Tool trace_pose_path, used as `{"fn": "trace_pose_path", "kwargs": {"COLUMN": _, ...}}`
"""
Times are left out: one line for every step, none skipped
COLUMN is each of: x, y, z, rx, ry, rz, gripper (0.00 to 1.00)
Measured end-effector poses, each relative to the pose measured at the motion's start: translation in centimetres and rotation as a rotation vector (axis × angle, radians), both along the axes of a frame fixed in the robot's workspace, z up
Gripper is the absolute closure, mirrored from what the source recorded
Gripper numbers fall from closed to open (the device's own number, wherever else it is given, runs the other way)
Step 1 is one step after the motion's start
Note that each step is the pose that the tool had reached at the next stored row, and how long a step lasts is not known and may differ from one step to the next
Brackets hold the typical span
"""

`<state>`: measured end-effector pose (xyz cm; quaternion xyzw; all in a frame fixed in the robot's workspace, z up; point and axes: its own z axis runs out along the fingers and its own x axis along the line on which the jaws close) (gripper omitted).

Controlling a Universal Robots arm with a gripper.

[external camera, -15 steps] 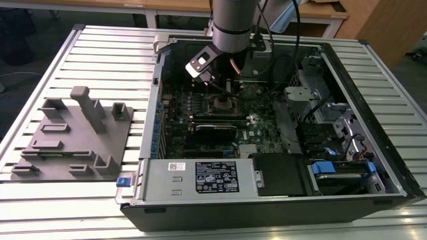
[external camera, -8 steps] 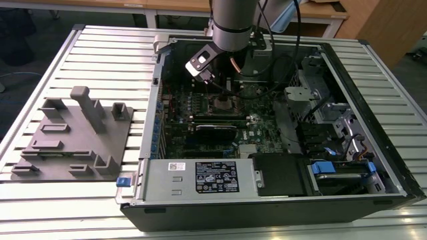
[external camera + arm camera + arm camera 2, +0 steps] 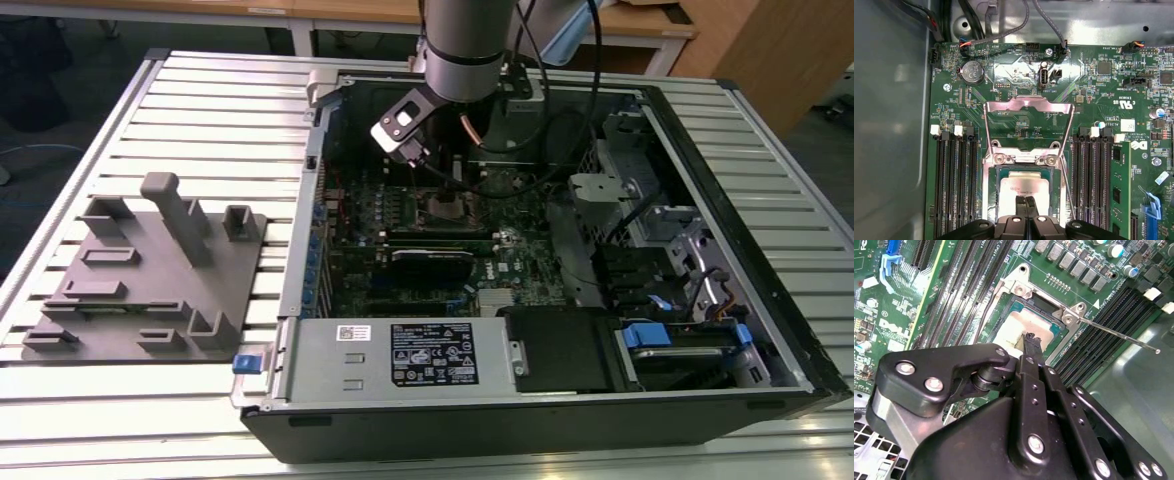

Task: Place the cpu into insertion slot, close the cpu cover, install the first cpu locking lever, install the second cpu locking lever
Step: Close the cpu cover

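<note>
One cpu lies seated in the single insertion slot. The one cpu cover stands swung open, off the cpu. The pincer has its two fingers pressed together, gripping nothing, tips just over the cpu. One thin lever rod juts free beside the slot.
</note>
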<state>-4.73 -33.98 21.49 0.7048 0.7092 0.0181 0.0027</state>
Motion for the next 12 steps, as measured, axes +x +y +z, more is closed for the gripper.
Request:
{"fn": "trace_pose_path", "kwargs": {"x": 0.00, "y": 0.00, "z": 0.02, "rx": -0.0002, "ry": 0.0001, "rz": 0.000, "gripper": 0.89}}
{"fn": "trace_pose_path", "kwargs": {"x": 0.00, "y": -0.01, "z": 0.07, "rx": -0.0004, "ry": 0.0002, "rz": 0.000, "gripper": 0.89}}
{"fn": "trace_pose_path", "kwargs": {"x": 0.00, "y": 0.00, "z": 0.11, "rx": -0.0003, "ry": 0.0002, "rz": 0.000, "gripper": 0.89}}
{"fn": "trace_pose_path", "kwargs": {"x": 0.00, "y": 0.00, "z": 0.15, "rx": -0.0001, "ry": 0.0000, "rz": 0.000, "gripper": 0.89}}
{"fn": "trace_pose_path", "kwargs": {"x": 0.00, "y": 0.00, "z": 0.21, "rx": -0.0001, "ry": 0.0000, "rz": 0.000, "gripper": 0.89}}
{"fn": "trace_pose_path", "kwargs": {"x": 0.00, "y": 0.00, "z": 0.27, "rx": -0.0001, "ry": 0.0000, "rz": 0.000, "gripper": 0.89}}
{"fn": "trace_pose_path", "kwargs": {"x": 0.00, "y": 0.00, "z": 0.34, "rx": -0.0001, "ry": 0.0001, "rz": 0.000, "gripper": 0.89}}
{"fn": "trace_pose_path", "kwargs": {"x": 0.00, "y": 0.00, "z": 0.42, "rx": -0.0001, "ry": 0.0001, "rz": 0.000, "gripper": 0.89}}
{"fn": "trace_pose_path", "kwargs": {"x": 0.00, "y": 0.00, "z": 0.51, "rx": 0.0000, "ry": 0.0000, "rz": 0.000, "gripper": 0.89}}
{"fn": "trace_pose_path", "kwargs": {"x": 0.00, "y": 0.00, "z": 0.60, "rx": 0.0000, "ry": 0.0000, "rz": 0.000, "gripper": 0.89}}
{"fn": "trace_pose_path", "kwargs": {"x": 0.00, "y": 0.00, "z": 0.72, "rx": 0.0000, "ry": 0.0000, "rz": 0.000, "gripper": 0.89}}
{"fn": "trace_pose_path", "kwargs": {"x": 0.00, "y": 0.00, "z": 0.84, "rx": 0.0000, "ry": 0.0000, "rz": 0.000, "gripper": 0.89}}
